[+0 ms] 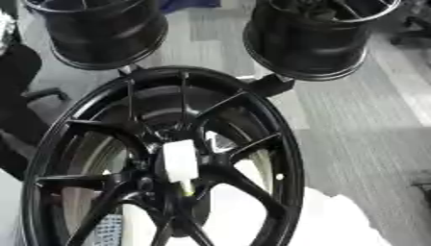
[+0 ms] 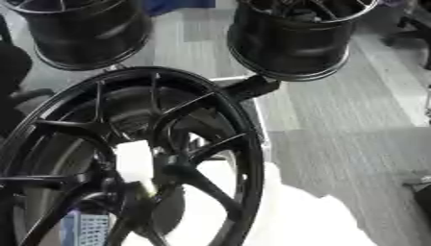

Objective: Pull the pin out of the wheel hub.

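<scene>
Black wheel hub (image 1: 252, 125) lying face up; white pin (image 1: 180, 161) in centre.

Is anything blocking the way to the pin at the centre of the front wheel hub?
Nothing visible covers the white pin at the centre of the front wheel hub. The black spokes radiate around it. No robot hand is in view.

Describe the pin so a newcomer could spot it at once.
Find the big black spoked wheel nearest the camera, in front of two other black rims. At its hub sits a white block-shaped piece, the pin: the only pale part among black spokes.
</scene>
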`<action>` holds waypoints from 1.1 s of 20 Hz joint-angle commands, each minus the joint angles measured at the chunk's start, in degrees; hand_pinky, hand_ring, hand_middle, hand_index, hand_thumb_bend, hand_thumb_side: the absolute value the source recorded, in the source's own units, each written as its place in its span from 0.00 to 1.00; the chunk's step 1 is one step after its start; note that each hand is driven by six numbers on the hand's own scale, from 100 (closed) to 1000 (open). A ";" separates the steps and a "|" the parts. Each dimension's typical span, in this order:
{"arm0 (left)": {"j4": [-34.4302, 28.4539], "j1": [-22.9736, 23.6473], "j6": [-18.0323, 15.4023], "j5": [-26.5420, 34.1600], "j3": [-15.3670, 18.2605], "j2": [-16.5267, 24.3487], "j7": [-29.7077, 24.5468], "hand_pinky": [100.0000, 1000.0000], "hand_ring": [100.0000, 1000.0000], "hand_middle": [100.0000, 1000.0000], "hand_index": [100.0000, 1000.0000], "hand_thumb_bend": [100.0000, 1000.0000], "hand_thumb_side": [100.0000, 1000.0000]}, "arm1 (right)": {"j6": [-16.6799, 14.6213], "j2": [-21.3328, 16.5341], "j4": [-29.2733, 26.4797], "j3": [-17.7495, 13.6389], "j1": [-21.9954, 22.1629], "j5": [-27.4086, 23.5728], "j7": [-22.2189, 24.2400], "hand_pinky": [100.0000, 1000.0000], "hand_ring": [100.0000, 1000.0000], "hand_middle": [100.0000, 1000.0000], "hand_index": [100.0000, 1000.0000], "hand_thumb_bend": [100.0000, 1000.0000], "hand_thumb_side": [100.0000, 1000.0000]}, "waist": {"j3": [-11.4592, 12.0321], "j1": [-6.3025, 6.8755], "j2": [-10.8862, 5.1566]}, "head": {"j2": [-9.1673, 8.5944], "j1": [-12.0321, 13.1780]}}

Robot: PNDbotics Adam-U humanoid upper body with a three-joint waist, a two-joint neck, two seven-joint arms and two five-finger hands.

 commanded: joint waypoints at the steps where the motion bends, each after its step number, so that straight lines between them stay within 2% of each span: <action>1: -0.84 -4.00 -2.91 -3.11 -4.14 2.77 -2.97 0.81 0.74 0.55 0.78 0.00 0.19 | -0.01 -2.09 -0.69 -0.37 -0.37 -0.54 0.30 0.76 0.75 0.65 0.77 0.00 0.07 | -0.40 0.01 -1.18 | 0.33 0.30; 7: 4.57 -12.48 -8.14 -8.11 -12.64 -0.29 -8.19 0.82 0.78 0.65 0.82 0.00 0.16 | 0.15 -2.17 -0.69 -0.07 -0.76 -1.30 0.80 0.76 0.75 0.64 0.77 0.00 0.08 | -2.16 0.10 -1.60 | 0.66 1.11; 11: 10.15 -18.06 -11.62 -10.47 -18.25 -4.00 -11.68 0.83 0.80 0.70 0.83 0.00 0.12 | 0.25 -2.04 -0.69 0.05 -0.83 -1.79 1.18 0.76 0.75 0.64 0.77 0.00 0.09 | -2.80 -0.12 -1.76 | 2.16 1.77; 15: 16.12 -22.33 -15.30 -12.68 -21.79 -7.21 -15.35 0.84 0.81 0.75 0.84 0.00 0.08 | 0.25 -1.99 -0.69 0.07 -1.01 -2.40 1.36 0.76 0.74 0.64 0.76 0.00 0.10 | -2.99 -0.29 -1.96 | 3.52 2.64; 16: 17.57 -23.14 -16.19 -13.33 -22.57 -7.84 -16.24 0.84 0.82 0.76 0.84 0.02 0.07 | 0.25 -1.99 -0.69 0.11 -1.09 -2.56 1.43 0.76 0.74 0.64 0.76 0.00 0.10 | -3.02 -0.31 -1.99 | 3.63 2.64; 20: 20.77 -25.28 -19.60 -16.17 -24.79 -9.41 -19.65 0.85 0.84 0.78 0.85 0.19 0.07 | 0.23 -2.01 -0.69 0.18 -1.35 -2.99 1.69 0.76 0.74 0.63 0.76 0.00 0.11 | -3.05 -0.28 -2.02 | 3.10 2.38; 21: 20.95 -25.63 -21.48 -16.85 -24.66 -9.60 -21.99 0.85 0.85 0.79 0.85 0.25 0.07 | 0.24 -1.96 -0.69 0.13 -1.40 -3.07 1.68 0.76 0.74 0.63 0.76 0.00 0.11 | -3.03 -0.27 -2.00 | 2.76 2.18; 22: 21.35 -26.05 -24.85 -16.41 -22.87 -9.98 -28.43 0.85 0.86 0.80 0.85 0.27 0.08 | 0.25 -1.88 -0.69 -0.01 -1.44 -3.18 1.56 0.76 0.74 0.63 0.76 0.00 0.11 | -2.97 -0.28 -1.97 | 2.41 1.93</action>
